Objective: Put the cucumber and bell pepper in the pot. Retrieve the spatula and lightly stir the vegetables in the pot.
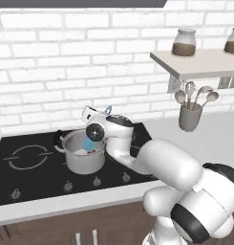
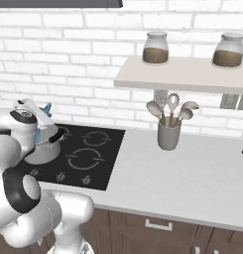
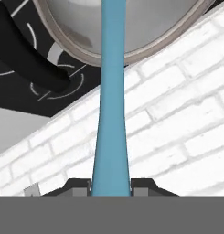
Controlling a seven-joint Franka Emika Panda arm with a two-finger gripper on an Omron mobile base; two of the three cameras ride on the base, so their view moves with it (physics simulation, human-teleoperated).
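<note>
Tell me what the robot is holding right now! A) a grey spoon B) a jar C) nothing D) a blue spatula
D: in the hand view the end effector is shut on the blue spatula, whose far end reaches over the pot.

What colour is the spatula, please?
Light blue spatula; clearest in the hand view.

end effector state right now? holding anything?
End effector: closed on the spatula, whose blue shaft runs out from between the fingers toward the pot.
</note>
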